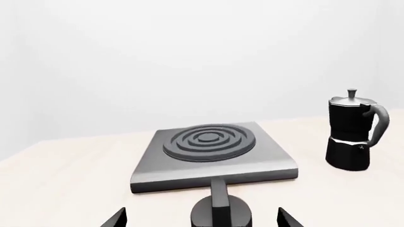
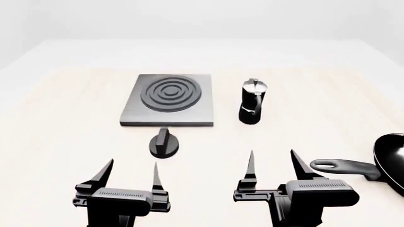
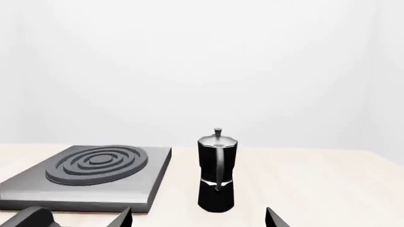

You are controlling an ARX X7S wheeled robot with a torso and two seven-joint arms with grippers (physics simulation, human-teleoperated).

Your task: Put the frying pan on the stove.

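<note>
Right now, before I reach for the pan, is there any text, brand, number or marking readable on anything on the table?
None: no view shows any readable text.
Stove: only raised rings, no markings.
Knob: plain black, no dial numbers.
Moka pot: no brand or label visible.
Pan: glossy black, partly cut off by the head view's edge; nothing readable on the part shown.
</note>
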